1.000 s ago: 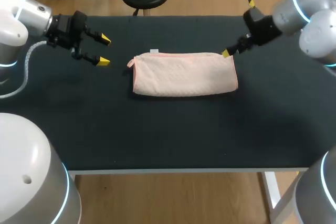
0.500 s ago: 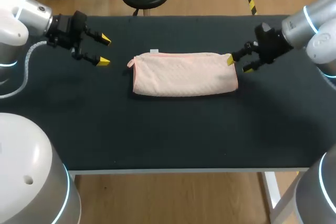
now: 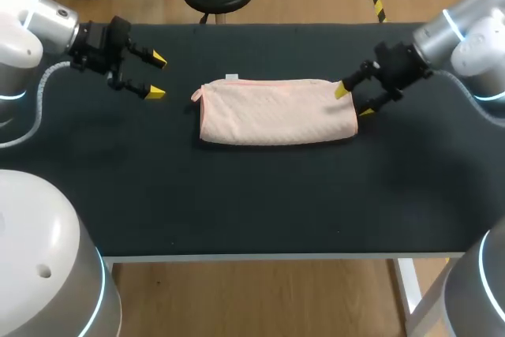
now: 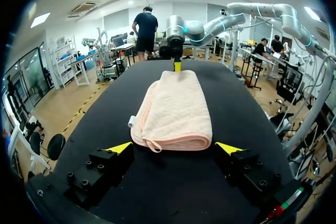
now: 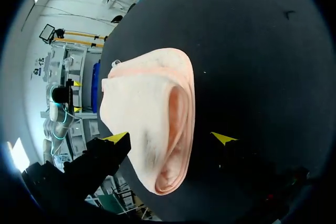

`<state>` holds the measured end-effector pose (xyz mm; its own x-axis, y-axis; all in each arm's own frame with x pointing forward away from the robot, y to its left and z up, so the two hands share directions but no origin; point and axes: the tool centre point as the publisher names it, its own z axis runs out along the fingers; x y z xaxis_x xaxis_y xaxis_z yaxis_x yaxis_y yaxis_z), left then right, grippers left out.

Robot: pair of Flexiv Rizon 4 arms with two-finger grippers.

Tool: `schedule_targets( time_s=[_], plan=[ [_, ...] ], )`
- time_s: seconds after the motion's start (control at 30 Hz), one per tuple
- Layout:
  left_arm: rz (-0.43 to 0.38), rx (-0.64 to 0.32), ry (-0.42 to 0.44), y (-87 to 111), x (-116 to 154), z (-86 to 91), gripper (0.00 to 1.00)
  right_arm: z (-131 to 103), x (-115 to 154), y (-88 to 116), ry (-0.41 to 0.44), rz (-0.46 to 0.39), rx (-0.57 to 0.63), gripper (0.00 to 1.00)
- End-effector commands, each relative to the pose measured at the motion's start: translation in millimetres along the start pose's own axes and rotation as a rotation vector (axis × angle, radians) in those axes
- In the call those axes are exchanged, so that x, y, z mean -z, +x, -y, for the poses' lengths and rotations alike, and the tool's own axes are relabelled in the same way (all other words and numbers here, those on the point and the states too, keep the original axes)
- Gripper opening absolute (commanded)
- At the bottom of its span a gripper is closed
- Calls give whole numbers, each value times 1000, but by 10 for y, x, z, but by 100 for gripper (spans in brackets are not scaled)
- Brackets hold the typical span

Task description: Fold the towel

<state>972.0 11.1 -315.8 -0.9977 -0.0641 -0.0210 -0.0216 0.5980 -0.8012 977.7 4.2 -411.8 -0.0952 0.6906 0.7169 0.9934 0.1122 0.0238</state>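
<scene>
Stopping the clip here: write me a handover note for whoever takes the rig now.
Left gripper: open, clear of the towel, off its left end, holding nothing.
Right gripper: open at the right end, which lies between its fingers; not gripped.
The towel lies mid-table as a long doubled strip.
Done: one lengthwise fold, it seems.
To do: probably grip an end and fold it across.

Pink towel (image 3: 276,111) folded into long band, flat mid-table, apparently doubled.
</scene>
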Motion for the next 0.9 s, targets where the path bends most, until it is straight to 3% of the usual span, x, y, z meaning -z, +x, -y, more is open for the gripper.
schedule_targets(
  time_s=[0.03,0.9],
  plan=[
    [2,-1,2,4,-5,-8,100,-44,-20,-9,27,-4,0,100],
    [2,-1,2,4,-5,-8,100,-5,-252,141,25,-56,-32,100]
  ],
)
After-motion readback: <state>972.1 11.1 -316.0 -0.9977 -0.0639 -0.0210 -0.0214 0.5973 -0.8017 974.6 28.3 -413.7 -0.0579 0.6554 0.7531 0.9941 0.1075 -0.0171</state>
